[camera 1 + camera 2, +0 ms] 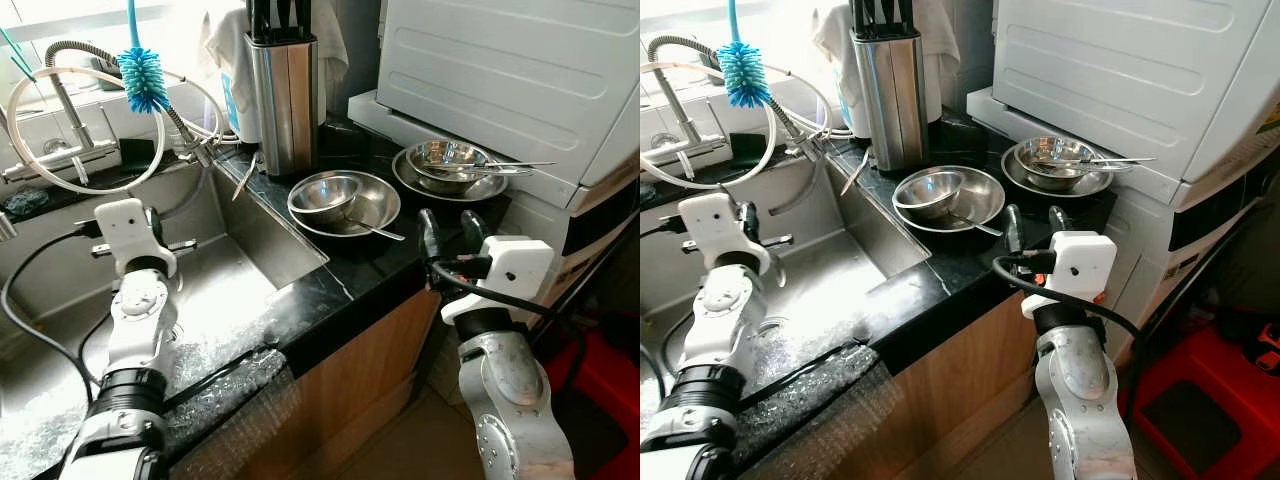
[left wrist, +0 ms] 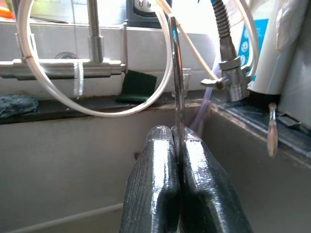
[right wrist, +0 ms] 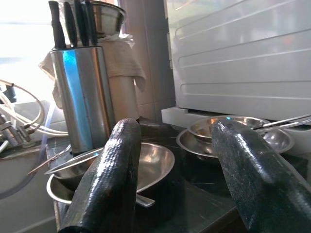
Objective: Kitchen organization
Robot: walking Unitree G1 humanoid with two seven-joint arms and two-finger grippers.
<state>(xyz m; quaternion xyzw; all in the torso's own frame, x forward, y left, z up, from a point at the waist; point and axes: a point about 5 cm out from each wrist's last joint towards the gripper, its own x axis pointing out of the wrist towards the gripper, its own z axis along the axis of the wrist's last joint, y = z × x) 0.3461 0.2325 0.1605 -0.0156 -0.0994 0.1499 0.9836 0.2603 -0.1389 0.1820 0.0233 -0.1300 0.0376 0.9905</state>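
Progress looks partial, my read: one utensil in hand, dishes not yet sorted. Left end effector (image 2: 177, 145) is over the sink (image 1: 250, 260), fingers (image 2: 150, 184) pressed together on a thin metal utensil (image 2: 177, 87) seen edge-on, probably a spoon or knife, can't tell which; it sticks straight out past the fingertips toward the faucet (image 2: 95, 34) and hose loop (image 2: 121, 104). Right end effector (image 1: 448, 232) sits at the tabletop (image 1: 340, 280) front edge, fingers (image 3: 109, 179) spread, holding nothing. Just beyond it: near plate (image 1: 372, 205) with a small bowl (image 1: 325, 195) in it and a spoon (image 1: 378, 230) resting across the rim, handle pointing toward the right end effector. Further back right, second plate (image 1: 440, 185) with a bowl (image 1: 447, 160) and long utensils (image 1: 520, 168) laid across, hard against the white appliance (image 1: 500, 70). Knife block (image 1: 285, 100) stands behind the near plate, knives in the slots, close to the sink's back corner. Blue bottle brush (image 1: 143, 78) hangs above the sink at the back. Left to do, best guess: park the held utensil, then collect the spoon and loose utensils, stack bowls and plates. Nearest target for the right side is the near plate, near but not touching. Bubble wrap (image 1: 220, 395) drapes the front edge nearest the robot.
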